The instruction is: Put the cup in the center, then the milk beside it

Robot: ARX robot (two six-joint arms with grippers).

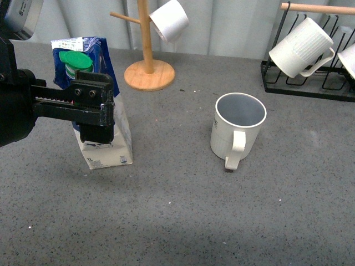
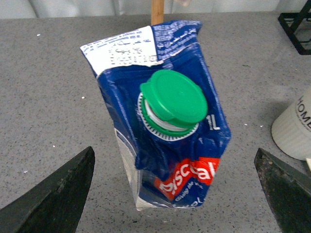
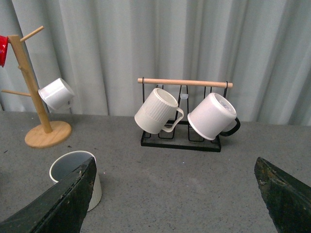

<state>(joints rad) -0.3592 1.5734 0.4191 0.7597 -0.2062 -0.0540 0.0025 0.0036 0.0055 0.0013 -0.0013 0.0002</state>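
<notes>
left gripper (image 1: 95, 111): wide open at milk (image 2: 163, 141), holding nothing
cup (image 1: 236, 130): standing mid desk (image 1: 177, 216)
step: grabbing milk
next: squeeze, move beside cup

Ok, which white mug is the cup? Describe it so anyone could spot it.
On the grey table, in front of the wooden mug tree and the black rack, the cup stands upright, handle toward the camera. It is the only white mug on the tabletop; the others hang.

Even soft light, faint shadows, sharp focus, near jaws slightly blurred
</notes>
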